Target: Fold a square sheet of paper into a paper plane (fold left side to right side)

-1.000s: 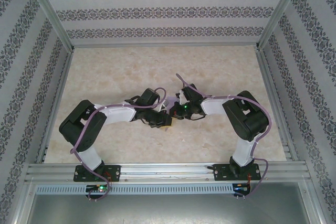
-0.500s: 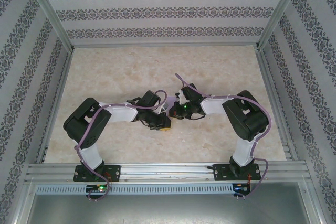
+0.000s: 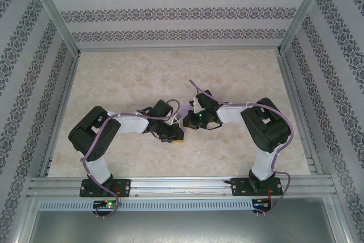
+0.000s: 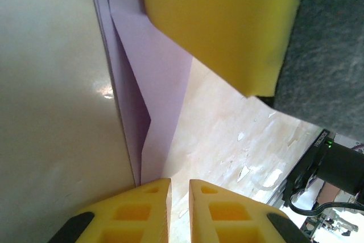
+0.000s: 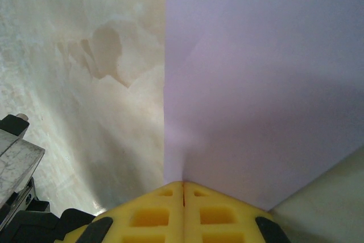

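Partly folded thin lavender paper sheet (image 5: pixel 256 83), at the middle of the pale marbled surface (image 5: pixel 85 112). I judge it featherlight, limp and easily creased, best taken at an edge. My right claw (image 5: pixel 182 189) is pressed together, pinching its edge. My left claw (image 4: pixel 179 189) is narrowly parted, gripping nothing I can see. Both arms reach inward, wrists meeting low.

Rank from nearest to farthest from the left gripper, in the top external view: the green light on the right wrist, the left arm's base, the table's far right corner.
From the left gripper:
1. green light, just right of it
2. left arm's base, at the near edge, left
3. table's far right corner, at the back
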Robot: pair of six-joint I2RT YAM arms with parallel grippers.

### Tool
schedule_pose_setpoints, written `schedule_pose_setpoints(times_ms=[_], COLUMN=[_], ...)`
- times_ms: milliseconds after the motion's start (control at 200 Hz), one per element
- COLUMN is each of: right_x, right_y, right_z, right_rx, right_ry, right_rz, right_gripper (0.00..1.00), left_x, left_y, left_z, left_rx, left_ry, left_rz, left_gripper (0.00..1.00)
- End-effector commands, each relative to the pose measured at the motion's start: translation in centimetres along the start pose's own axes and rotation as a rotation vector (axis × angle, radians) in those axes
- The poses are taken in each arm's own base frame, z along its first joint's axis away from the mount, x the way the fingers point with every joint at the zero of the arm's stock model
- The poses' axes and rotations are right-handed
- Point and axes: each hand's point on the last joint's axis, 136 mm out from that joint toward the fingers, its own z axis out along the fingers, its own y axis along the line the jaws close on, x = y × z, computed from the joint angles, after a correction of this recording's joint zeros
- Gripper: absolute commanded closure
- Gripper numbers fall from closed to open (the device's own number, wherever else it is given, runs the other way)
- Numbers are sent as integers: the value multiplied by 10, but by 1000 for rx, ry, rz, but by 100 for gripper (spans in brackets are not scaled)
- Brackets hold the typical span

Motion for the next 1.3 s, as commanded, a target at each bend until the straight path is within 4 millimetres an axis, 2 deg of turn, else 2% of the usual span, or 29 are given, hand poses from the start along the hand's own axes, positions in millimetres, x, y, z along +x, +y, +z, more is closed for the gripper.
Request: schedule_pose_setpoints(times_ms=[0, 285, 645, 1029, 1149, 1299], right_x=[31, 32, 32, 33, 33, 32], right_y=[-68, -69, -70, -73, -72, -71], right_z=[11, 12, 13, 11, 10, 10], right_rx=[239, 240, 243, 260, 260, 259], right_ry=[76, 84, 84, 87, 88, 85], right_rz=[93, 97, 99, 97, 94, 93], right_gripper=[100, 100, 100, 100, 100, 100], left_x=[3, 2, 11, 19, 18, 10], left_y=[3, -7, 9, 11, 0, -21], left_z=[-3, 4, 6, 4, -1, -18], left_rx=[-9, 75, 26, 24, 64, 90], left_ry=[-9, 0, 12, 20, 3, -33], left_rz=[-5, -16, -34, -40, -26, 18], left_gripper=[84, 84, 84, 84, 84, 84])
